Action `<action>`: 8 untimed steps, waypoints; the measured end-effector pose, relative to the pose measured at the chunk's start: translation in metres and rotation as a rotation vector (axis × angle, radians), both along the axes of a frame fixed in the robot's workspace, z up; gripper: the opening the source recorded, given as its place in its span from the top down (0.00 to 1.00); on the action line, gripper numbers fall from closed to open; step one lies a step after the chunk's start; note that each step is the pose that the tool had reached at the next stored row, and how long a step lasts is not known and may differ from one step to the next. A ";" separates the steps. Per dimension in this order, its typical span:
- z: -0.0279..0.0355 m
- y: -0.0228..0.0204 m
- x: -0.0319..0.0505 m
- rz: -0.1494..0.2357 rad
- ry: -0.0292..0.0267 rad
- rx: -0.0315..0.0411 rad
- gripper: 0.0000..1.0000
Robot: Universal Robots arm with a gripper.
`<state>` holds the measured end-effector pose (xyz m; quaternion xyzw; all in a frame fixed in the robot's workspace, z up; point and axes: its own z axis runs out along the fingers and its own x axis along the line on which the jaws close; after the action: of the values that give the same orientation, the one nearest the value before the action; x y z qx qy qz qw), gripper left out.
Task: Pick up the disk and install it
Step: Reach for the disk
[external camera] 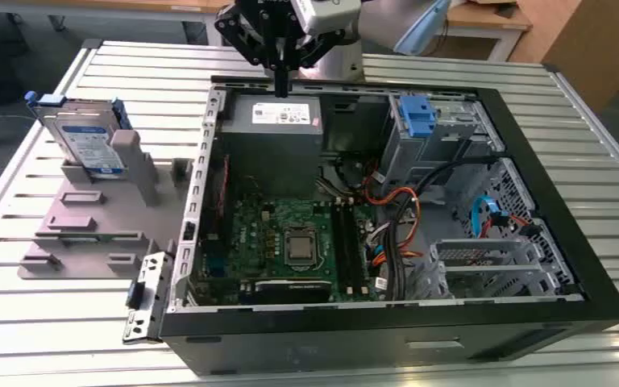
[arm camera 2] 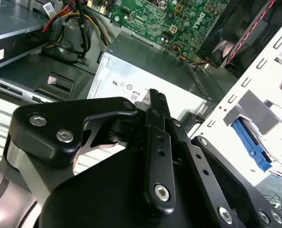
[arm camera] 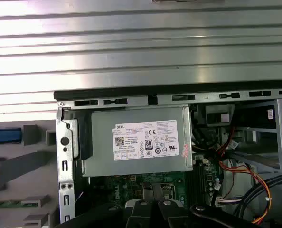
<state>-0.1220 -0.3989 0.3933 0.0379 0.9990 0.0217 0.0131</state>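
Disk silver, white-labelled, blue-framed

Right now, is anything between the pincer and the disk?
Nothing visible at its height. The pincer hangs over the power supply; the disk stands in the grey holder outside the computer case, beyond its side wall.

Grey power supply in open case

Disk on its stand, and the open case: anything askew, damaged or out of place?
Nothing stands out. The disk stands on edge in the grey stand, outside the computer case. The pincer is shut on nothing over the power supply. No damage shows.
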 end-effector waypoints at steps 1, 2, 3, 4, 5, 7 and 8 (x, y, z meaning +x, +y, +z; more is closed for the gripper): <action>0.0000 0.0000 0.0000 0.000 0.0001 0.0000 0.89; 0.0000 0.0000 0.0000 0.000 0.0000 0.0000 0.89; 0.0000 0.0000 -0.0001 0.000 0.0000 0.0000 0.89; 0.0000 0.0000 -0.0001 0.000 0.0000 -0.0001 0.89; 0.0000 0.0000 -0.0002 0.000 0.0001 -0.0001 0.89; 0.0000 0.0000 -0.0007 0.000 0.0000 0.0000 0.89; 0.0000 0.0000 -0.0007 0.000 0.0000 0.0000 0.89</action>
<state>-0.1227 -0.3989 0.3933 0.0379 0.9990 0.0217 0.0131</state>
